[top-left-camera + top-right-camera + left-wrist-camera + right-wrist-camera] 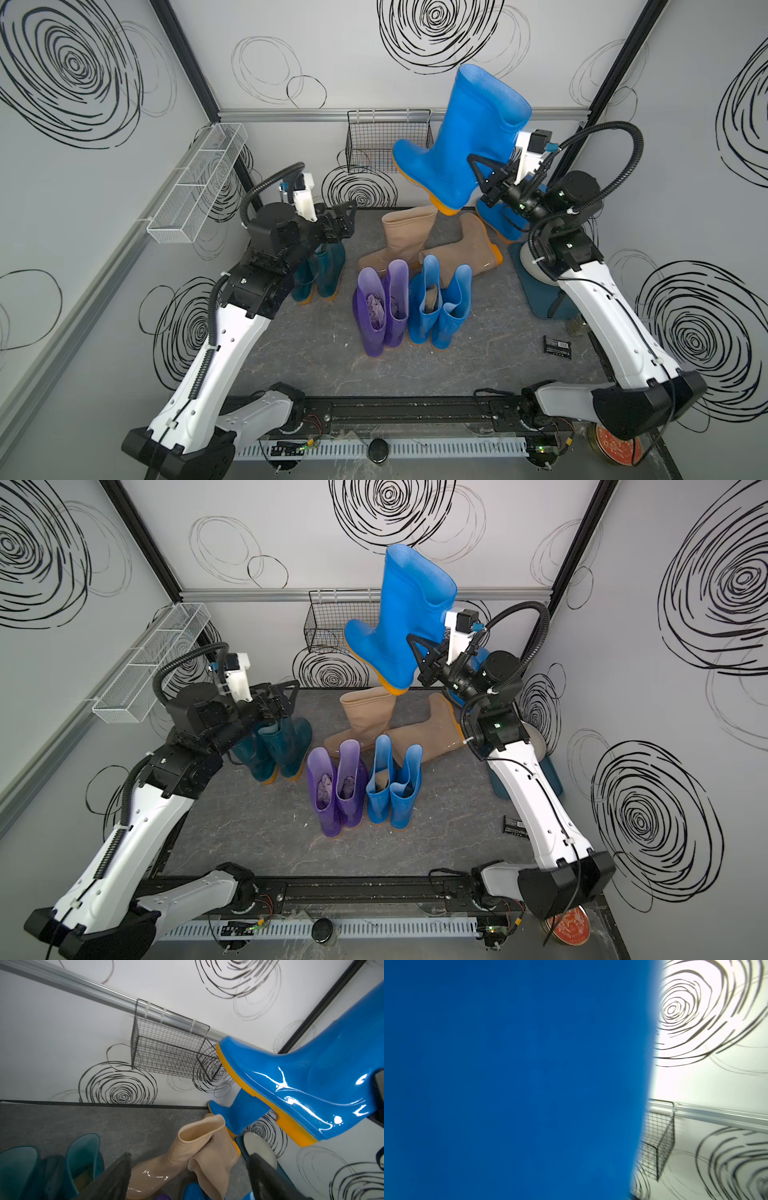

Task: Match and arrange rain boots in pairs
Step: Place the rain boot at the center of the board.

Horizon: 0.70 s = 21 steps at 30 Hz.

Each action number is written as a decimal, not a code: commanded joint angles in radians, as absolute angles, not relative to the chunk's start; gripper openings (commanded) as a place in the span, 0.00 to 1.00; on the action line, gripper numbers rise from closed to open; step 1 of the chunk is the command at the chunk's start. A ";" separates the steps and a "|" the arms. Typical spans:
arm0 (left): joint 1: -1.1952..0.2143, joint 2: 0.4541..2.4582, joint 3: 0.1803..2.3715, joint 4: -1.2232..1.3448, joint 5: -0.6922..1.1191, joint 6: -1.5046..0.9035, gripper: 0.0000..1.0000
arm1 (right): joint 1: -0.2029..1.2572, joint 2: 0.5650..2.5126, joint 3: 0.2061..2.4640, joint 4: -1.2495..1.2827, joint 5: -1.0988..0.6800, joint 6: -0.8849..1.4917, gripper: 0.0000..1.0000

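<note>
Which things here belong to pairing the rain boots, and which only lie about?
For the job: lifted blue boot, blue boot at the back, blue pair, purple pair, teal pair, tan boots.

Lying about: tray, plate, black basket, white basket, small black pack, red tin.

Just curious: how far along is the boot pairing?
Done: teal pair, purple pair and blue pair stand side by side. In hand: the right hand holds a blue boot aloft. Left: joining it with the other blue boot behind, and pairing the jumbled tan boots.
</note>
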<state>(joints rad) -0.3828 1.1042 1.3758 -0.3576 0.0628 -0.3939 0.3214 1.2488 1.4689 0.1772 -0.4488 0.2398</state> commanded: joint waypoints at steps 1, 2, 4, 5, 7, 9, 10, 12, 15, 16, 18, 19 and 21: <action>-0.477 1.140 1.390 -0.468 0.024 -0.319 0.91 | 0.295 1.098 1.439 0.087 -0.254 0.125 0.00; -0.505 1.149 1.396 -0.506 0.001 -0.309 0.91 | 0.287 1.059 1.412 0.054 -0.211 0.114 0.00; -0.546 1.162 1.404 -0.571 -0.029 -0.308 0.92 | 0.274 0.993 1.363 0.006 -0.149 0.101 0.00; -0.562 1.166 1.404 -0.598 -0.039 -0.311 0.93 | 0.269 0.965 1.339 -0.014 -0.131 0.094 0.00; -0.593 1.169 1.402 -0.651 -0.055 -0.323 0.96 | 0.263 0.922 1.299 -0.063 -0.115 0.076 0.00; -0.619 1.178 1.408 -0.723 -0.071 -0.328 0.98 | 0.262 0.886 1.253 -0.110 -0.100 0.061 0.00; -0.627 1.183 1.412 -0.756 -0.079 -0.331 0.98 | 0.262 0.871 1.229 -0.123 -0.092 0.054 0.00; -0.639 1.193 1.426 -0.830 -0.096 -0.335 0.99 | 0.260 0.834 1.167 -0.140 -0.061 0.038 0.00; -0.661 1.209 1.459 -0.917 -0.105 -0.353 0.99 | 0.256 0.790 1.094 -0.159 -0.018 0.025 0.00; -0.675 1.214 1.466 -0.937 -0.111 -0.362 0.99 | 0.256 0.779 1.077 -0.167 -0.008 0.023 0.00; -0.715 1.221 1.468 -0.960 -0.127 -0.380 0.99 | 0.254 0.757 1.034 -0.182 0.008 0.026 0.00; -0.728 1.220 1.458 -0.953 -0.125 -0.393 0.99 | 0.255 0.746 1.014 -0.184 0.018 0.031 0.00; -0.746 1.212 1.424 -0.917 -0.090 -0.419 0.99 | 0.254 0.724 0.960 -0.185 0.032 0.053 0.00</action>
